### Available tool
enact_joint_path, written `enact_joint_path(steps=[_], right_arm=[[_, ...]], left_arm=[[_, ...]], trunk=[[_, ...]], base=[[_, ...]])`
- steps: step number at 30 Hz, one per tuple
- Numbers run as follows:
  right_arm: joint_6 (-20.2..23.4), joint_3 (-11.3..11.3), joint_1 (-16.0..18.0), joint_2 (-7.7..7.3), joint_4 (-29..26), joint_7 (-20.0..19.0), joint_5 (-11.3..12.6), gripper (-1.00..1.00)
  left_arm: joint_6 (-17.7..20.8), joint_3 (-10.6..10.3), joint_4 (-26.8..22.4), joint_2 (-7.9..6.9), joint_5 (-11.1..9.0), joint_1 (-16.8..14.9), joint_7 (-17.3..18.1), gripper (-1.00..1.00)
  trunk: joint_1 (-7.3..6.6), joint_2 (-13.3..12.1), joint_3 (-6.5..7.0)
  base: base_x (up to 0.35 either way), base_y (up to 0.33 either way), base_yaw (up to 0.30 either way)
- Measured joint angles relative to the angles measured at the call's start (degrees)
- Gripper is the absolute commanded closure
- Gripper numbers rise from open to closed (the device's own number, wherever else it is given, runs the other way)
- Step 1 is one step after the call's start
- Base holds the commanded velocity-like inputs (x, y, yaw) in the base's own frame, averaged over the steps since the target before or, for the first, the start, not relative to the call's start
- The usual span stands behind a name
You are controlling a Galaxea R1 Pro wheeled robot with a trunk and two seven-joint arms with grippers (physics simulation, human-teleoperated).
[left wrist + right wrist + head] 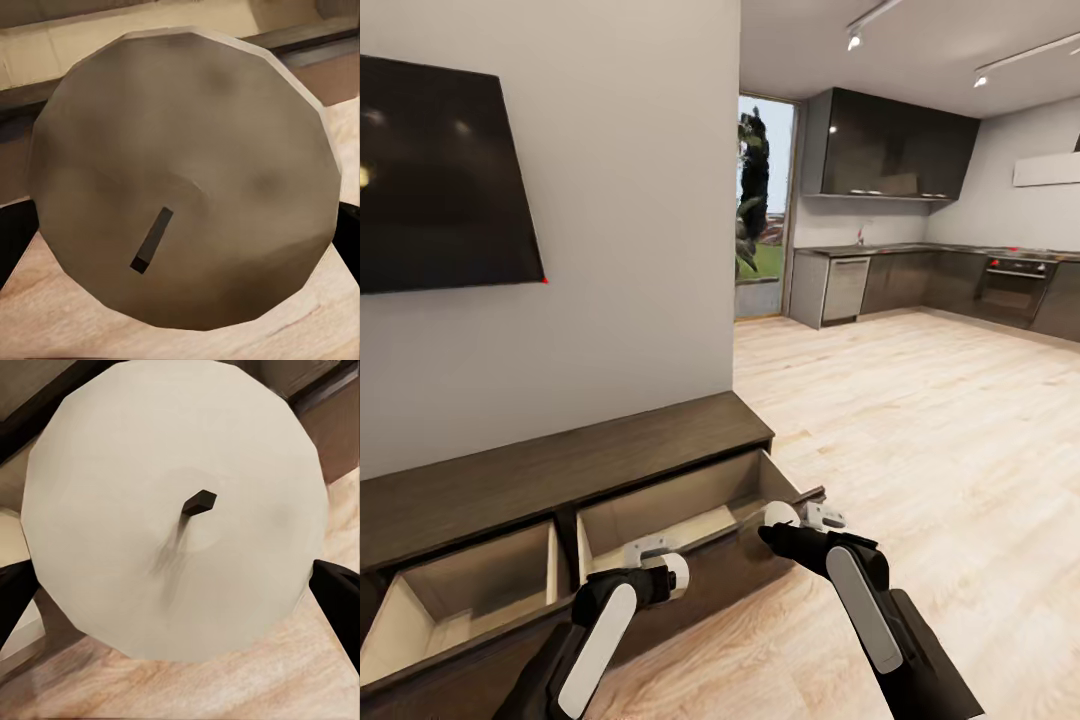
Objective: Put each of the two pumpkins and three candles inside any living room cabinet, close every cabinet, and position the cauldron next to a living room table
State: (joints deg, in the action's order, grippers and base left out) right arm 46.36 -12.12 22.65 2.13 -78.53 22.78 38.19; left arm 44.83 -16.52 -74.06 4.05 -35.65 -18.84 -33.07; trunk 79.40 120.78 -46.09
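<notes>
In the head view the cabinet (560, 470) stands against the wall below a dark screen (445, 170), and both of its drawers are pulled out, the left drawer (460, 590) and the right drawer (690, 510), each with a pale, bare inside. The left gripper (660, 572) hangs at the front edge of the right drawer with a whitish round candle (676, 574) at its tip, and the right gripper (785, 525) is at the outer corner of the same drawer with a second candle (781, 515). In the left wrist view a greyish-tan candle (184, 176) with a short dark wick sits close before the camera, between two dark finger parts at the edges, so I judge the fingers are holding it; the drawer front and the wooden floor (45, 322) lie behind it. In the right wrist view a pale cream candle (176, 510) with its wick is held the same way between the dark fingers (334, 592), with the drawer edge behind it. The step in hand seems to be putting the candles into the open drawer. To do it well, each arm should reach forward past the drawer front until the candle is clearly above the drawer floor, lower it, and only then spread the fingers. It is safer to release one candle at a time, because both arms are close together at one drawer. The pumpkins I cannot place from here.
</notes>
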Motion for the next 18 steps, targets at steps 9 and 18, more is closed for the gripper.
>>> enact_joint_path(steps=[9, 18], right_arm=[[-0.02, -0.04, 0.0, 0.03, 0.04, 0.0, -0.14, 1.0], [0.0, -0.07, -0.01, 0.09, 0.05, 0.0, -0.38, 1.0]], left_arm=[[0.01, 0.07, 0.0, 0.0, -0.01, 0.0, 0.0, 1.0], [0.04, 0.08, 0.01, 0.0, -0.03, 0.01, 0.0, 1.0]], trunk=[[-1.98, -3.61, 1.61], [-3.52, -6.43, 2.87]], base=[[0.0, 0.0, 0.291], [0.0, 0.0, 0.291]])
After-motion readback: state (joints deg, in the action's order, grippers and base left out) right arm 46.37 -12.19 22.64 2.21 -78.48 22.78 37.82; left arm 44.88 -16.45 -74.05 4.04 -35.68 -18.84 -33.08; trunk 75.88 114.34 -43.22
